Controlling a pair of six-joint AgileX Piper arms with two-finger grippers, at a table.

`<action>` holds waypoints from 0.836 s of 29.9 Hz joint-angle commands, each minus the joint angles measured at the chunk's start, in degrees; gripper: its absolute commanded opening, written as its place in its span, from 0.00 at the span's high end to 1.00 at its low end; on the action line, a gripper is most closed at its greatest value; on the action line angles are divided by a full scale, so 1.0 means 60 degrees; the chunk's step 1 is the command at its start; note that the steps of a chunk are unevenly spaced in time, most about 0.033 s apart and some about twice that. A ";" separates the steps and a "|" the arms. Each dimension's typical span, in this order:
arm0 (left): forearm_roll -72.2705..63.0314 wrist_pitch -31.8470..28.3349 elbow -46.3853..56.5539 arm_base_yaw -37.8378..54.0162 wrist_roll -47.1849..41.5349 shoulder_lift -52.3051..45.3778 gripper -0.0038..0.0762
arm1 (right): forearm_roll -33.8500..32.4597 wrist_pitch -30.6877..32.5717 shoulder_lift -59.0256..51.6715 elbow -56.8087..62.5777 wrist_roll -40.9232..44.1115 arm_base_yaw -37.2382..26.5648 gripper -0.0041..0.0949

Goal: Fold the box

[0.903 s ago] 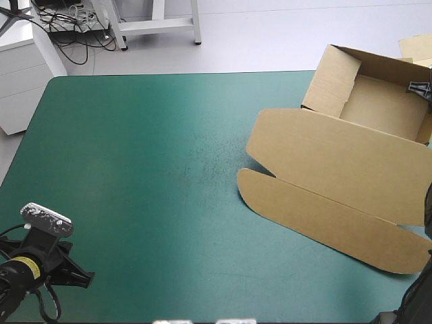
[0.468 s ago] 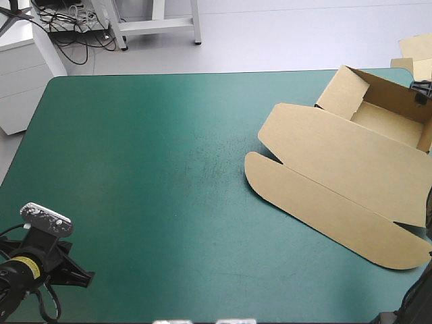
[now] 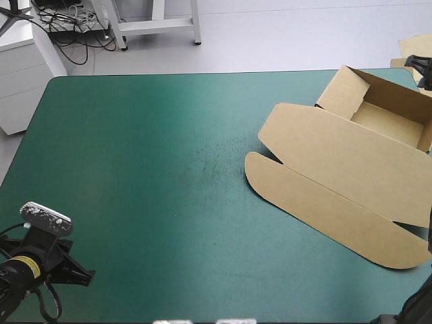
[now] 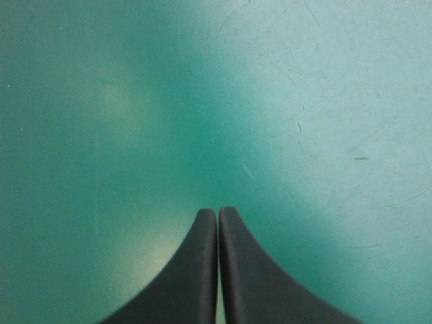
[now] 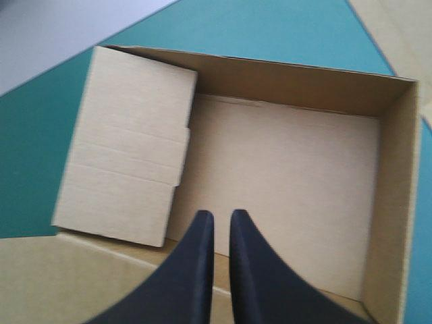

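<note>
Two arms work this bench [image 3: 135,169], and the right end effector [image 5: 217,214] is far nearer the box [image 3: 341,158]. It hangs well above the open tray, black fingers pressed almost together with nothing between them, while the left end effector [image 4: 217,213], fingers pressed together, sits over bare teal-green cover at the near left corner, well apart from the board. We see the brown box at the bench's far right, its long axis slanting from the far right corner toward the near right edge, with the tray walls raised at the far end and the lid and its rounded flap lying flat.
</note>
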 commanded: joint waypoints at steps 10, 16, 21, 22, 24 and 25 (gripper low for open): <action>-0.0063 -0.1176 -0.0231 -0.0052 -0.0092 0.0046 0.96 | -0.0032 0.0077 -0.2391 0.1207 -0.1390 0.2471 0.97; -0.0407 -0.1606 -0.0219 -0.0052 -0.0092 0.0046 0.96 | -0.0165 -0.0024 -0.3741 0.3831 -0.2212 0.4015 0.97; -0.0407 -0.1982 0.0009 -0.0052 -0.0092 0.0046 0.96 | -0.0227 -0.1187 -0.4954 0.6414 -0.2303 0.4631 0.97; -0.0407 -0.2047 0.0100 -0.0052 -0.0092 0.0046 0.96 | -0.0227 -0.1451 -0.5231 0.6952 -0.2326 0.4720 0.97; -0.0424 -0.2183 0.0364 -0.0052 -0.0092 0.0046 0.96 | -0.0248 -0.1845 -0.5742 0.7913 -0.2326 0.4862 0.97; -0.0424 -0.2228 0.0521 -0.0052 -0.0092 0.0046 0.96 | -0.0248 -0.2045 -0.6030 0.8440 -0.2349 0.4918 0.97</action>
